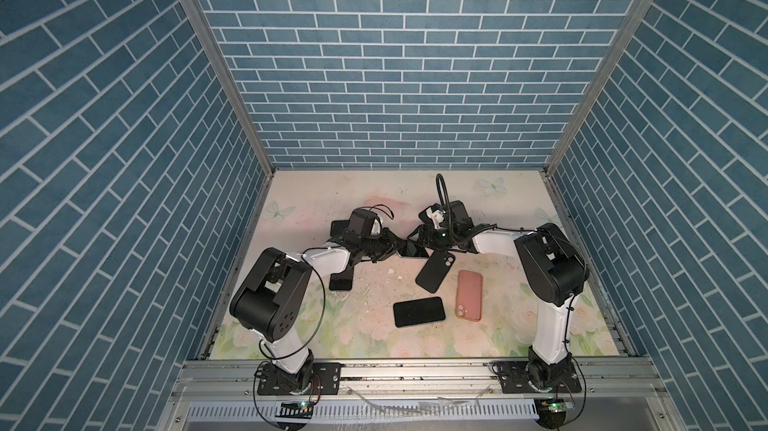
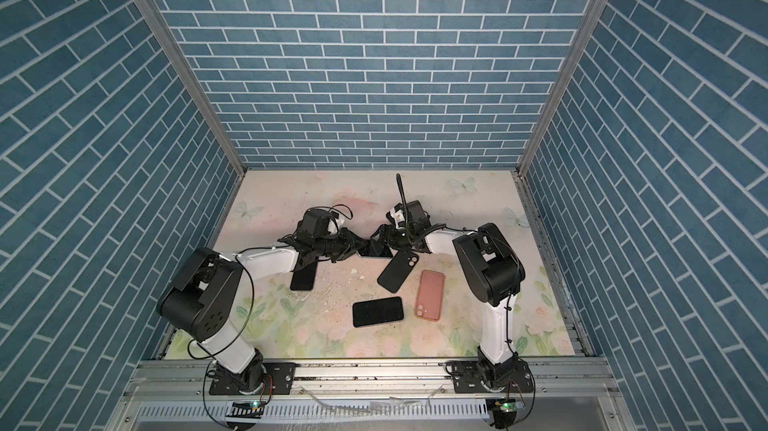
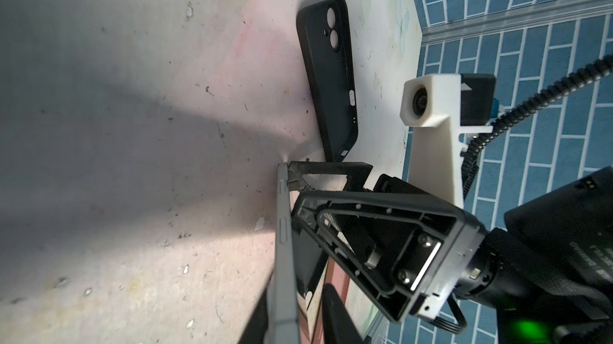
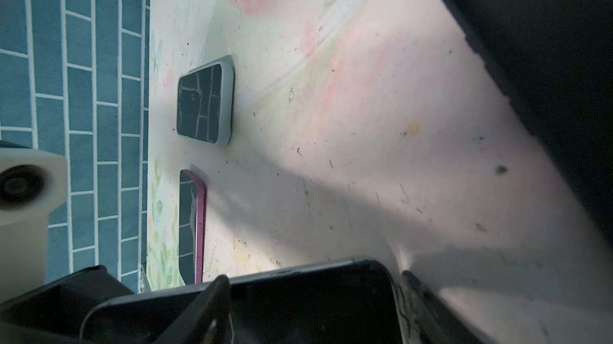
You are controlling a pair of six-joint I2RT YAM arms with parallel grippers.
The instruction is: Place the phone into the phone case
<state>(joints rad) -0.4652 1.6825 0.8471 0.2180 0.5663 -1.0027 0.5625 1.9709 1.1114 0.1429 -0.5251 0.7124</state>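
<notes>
1. Phone [image 1: 410, 251] sits raised at the middle of the worktop [image 1: 498, 337], caught where my two arms meet. The left wrist view shows it edge-on, silver side toward the camera.
2. Right jaws are spread wide at the phone, not yet gripping it. One fingertip [image 3: 302, 223] presses against its rim.
3. Left jaws straddle the phone's two flat faces from the opposite side. I cannot tell whether they are clamped on it or just short of contact.
4. Black case [image 1: 434, 271] lies flat on the worktop just beside the phone, on the side toward the arm bases and a little to the right.
5. The case's long axis runs on a diagonal. Its lens-hole end points at the jaws and its plain end points away, toward the front. I cannot tell whether its open side faces up.
6. The right arm is nearer, with its wrist hanging almost over the lens-hole end. The left arm would have to reach across.
7. My judgement is that the next move is a short carry down and forward, with the phone laid flat and turned onto that diagonal.
8. A pink case [image 1: 469, 295] and a dark spare phone [image 1: 419, 311] lie nearer the front. Another spare [image 1: 340, 281] lies under the left arm.
</notes>
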